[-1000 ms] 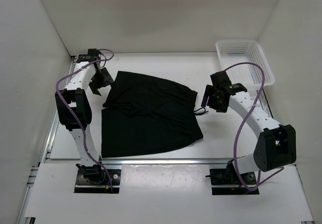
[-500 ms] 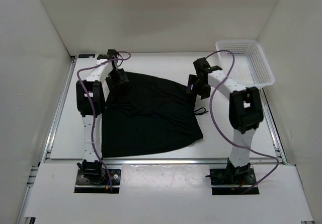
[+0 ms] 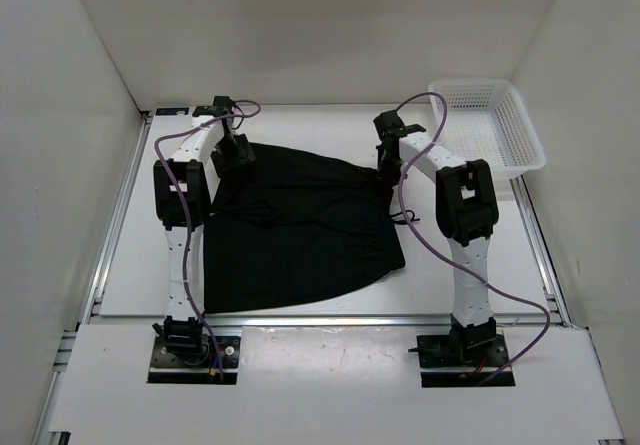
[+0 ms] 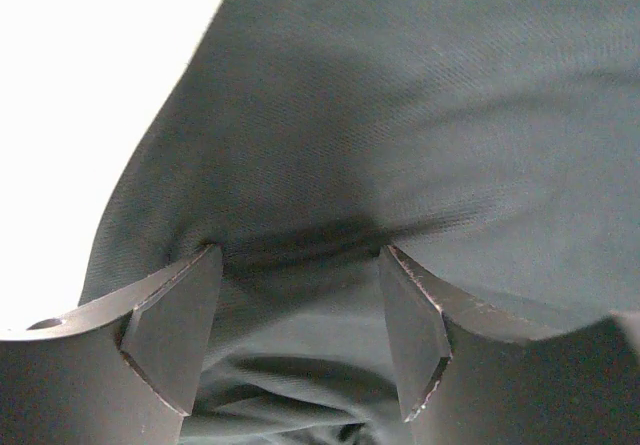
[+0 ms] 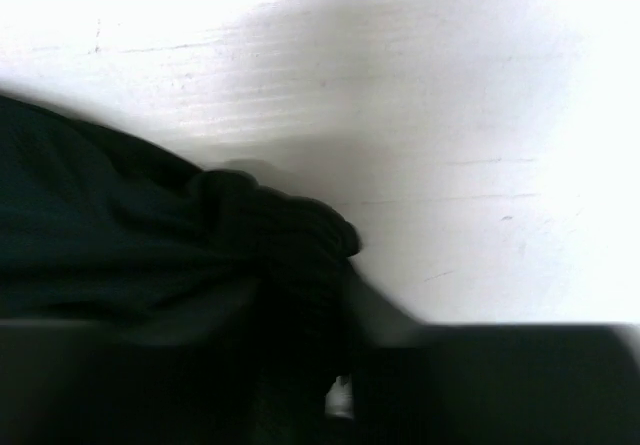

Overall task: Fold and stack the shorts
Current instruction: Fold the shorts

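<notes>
Black shorts (image 3: 300, 235), soft fine-weave fabric: middle of white table (image 3: 130, 255), far layer rumpled, thin drawstring (image 3: 404, 219) trailing right. Left gripper (image 4: 295, 335) on far-left corner, jaws spread, cloth bunched between. Right gripper (image 3: 390, 165) at far-right corner; wrist view dark, jaw state unclear. White plastic mesh basket (image 3: 528, 125) far right, apart from shorts.

Top view looks down on the table (image 3: 130, 255); both wrist views sit close against the shorts (image 3: 300, 225).

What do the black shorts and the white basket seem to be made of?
The shorts: soft matte black cloth, probably woven; the left wrist view shows a fine diagonal texture and loose folds.
The basket: apparently stiff white plastic; its walls form a regular open mesh.
</notes>
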### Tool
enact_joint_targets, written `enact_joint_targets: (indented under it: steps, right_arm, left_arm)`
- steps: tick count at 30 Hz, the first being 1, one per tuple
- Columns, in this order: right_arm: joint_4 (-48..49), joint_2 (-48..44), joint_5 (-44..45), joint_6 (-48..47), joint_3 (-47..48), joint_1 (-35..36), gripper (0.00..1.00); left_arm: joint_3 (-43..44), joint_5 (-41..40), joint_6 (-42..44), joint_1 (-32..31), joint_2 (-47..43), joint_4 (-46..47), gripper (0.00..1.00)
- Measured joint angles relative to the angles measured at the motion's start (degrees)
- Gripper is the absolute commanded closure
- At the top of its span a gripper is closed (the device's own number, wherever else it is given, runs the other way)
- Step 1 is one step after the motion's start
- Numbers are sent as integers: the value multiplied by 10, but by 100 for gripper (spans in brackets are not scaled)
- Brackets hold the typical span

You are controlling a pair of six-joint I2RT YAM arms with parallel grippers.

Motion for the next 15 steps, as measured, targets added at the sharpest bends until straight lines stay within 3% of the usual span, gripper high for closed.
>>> enact_joint_targets:
  steps: [3,7,12,15]
  right_arm:
    - [2,1,4,-1,1,-1,100]
    - [-2,17,14,2,31,-9,100]
    - [-19,72,35,10,132,-28,100]
    - [-30,108,35,11,200,-42,53]
  left_arm:
    - [6,3,2,2,4,-3,25]
    - [47,12,3,4,26,-18,25]
    - [181,37,6,5,98,-13,25]
    - [236,64,3,6,129,4,25]
